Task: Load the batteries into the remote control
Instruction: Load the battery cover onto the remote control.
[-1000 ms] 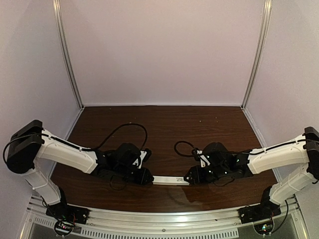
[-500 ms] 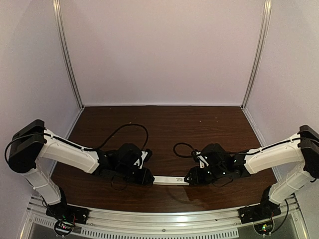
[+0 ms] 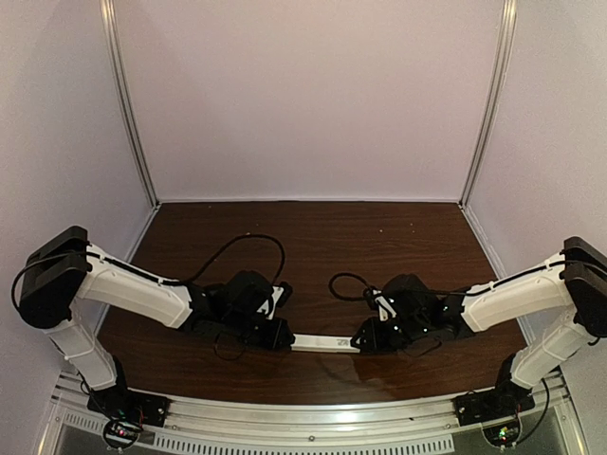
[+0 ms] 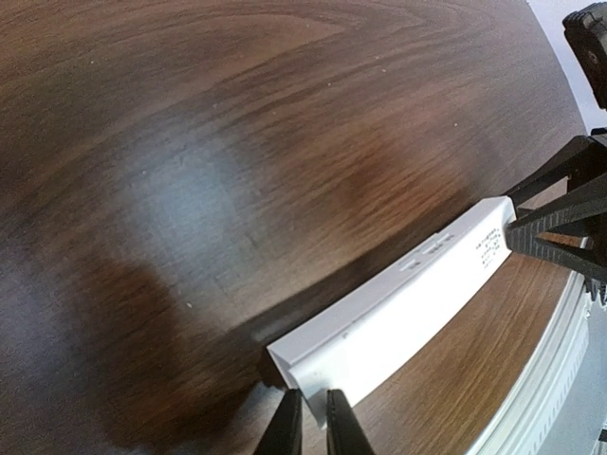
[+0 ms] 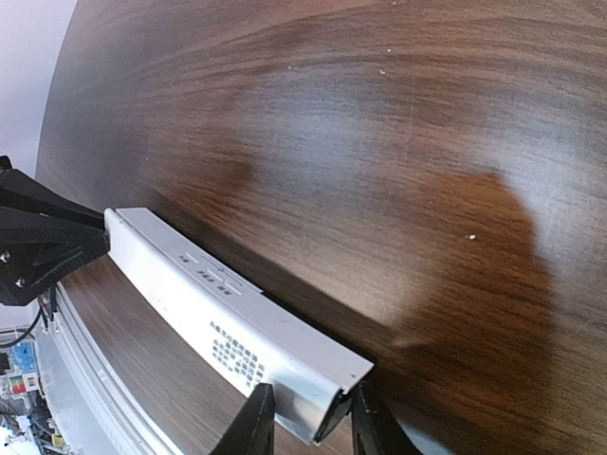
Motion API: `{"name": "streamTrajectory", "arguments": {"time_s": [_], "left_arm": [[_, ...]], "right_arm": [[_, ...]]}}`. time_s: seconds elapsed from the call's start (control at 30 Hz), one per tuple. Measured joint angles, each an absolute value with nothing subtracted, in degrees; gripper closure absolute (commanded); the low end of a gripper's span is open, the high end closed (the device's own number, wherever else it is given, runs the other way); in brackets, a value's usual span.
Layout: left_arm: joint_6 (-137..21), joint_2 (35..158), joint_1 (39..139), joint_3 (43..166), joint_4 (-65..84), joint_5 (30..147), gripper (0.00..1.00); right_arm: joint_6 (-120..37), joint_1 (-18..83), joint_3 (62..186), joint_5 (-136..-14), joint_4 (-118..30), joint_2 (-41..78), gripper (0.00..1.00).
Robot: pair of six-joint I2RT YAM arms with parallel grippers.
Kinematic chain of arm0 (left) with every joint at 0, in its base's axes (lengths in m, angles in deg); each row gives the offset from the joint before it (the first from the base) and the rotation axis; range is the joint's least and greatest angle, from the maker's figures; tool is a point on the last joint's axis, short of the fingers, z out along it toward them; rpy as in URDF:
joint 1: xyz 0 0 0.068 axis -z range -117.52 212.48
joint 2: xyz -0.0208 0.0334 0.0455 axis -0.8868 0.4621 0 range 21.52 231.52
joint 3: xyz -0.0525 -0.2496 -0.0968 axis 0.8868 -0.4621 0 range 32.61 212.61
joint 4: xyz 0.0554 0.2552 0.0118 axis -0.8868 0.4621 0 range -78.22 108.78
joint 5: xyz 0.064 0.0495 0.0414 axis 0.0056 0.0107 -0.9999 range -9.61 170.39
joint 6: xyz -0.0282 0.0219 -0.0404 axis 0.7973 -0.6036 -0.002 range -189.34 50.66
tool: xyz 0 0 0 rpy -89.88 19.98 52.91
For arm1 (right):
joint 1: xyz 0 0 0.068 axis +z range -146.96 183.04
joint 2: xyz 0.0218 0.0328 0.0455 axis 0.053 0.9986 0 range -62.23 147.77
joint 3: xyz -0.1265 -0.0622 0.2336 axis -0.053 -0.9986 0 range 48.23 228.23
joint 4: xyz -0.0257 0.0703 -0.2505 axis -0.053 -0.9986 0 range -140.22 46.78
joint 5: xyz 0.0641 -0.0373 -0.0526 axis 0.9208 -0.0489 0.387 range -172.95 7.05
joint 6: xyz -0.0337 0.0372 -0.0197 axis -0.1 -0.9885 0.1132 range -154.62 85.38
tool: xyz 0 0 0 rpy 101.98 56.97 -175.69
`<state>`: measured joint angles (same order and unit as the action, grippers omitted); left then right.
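Note:
The remote control (image 3: pixel 325 342) is a slim white bar lying on the dark wooden table (image 3: pixel 322 237) between my two arms. My left gripper (image 3: pixel 287 341) is at its left end. In the left wrist view the remote control (image 4: pixel 398 308) runs away from my left gripper (image 4: pixel 315 431), whose jaws stand almost together and pinch a thin corner of the near end. My right gripper (image 3: pixel 360 343) is at the other end. There my right gripper (image 5: pixel 313 427) straddles the open end of the remote control (image 5: pixel 218 313), one finger against each side. The batteries are out of view.
Black cables loop over the table behind each wrist (image 3: pixel 248 245) (image 3: pixel 343 281). A metal rail (image 3: pixel 303 417) runs along the near edge, just beside the remote. Pale enclosure walls stand on the left, right and back.
Both pairs of jaws have narrowed onto the remote's ends. The right arm has edged slightly left. The remote lies where it was.

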<state>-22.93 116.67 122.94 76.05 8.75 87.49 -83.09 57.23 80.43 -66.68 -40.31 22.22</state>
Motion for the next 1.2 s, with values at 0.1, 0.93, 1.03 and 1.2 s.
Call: {"name": "streamTrajectory", "arguments": {"time_s": [0.1,0.93,1.03,1.2], "left_arm": [[-22.9,116.7,122.9,76.3,9.3,87.4,0.93],[-20.4,118.1,122.9,79.4,14.0,86.1,0.93],[-20.6,118.6,122.9,80.3,15.3,86.0,0.96],[-21.2,119.8,122.9,82.1,17.3,85.1,0.98]], "right_arm": [[-83.1,56.9,80.4,-66.6,-40.2,22.2,0.74],[-83.7,55.8,81.3,-65.8,-39.0,24.3,0.79],[-84.0,55.7,81.3,-65.8,-39.0,24.4,0.81],[-84.2,55.7,81.3,-65.7,-39.0,24.5,0.84]]}}
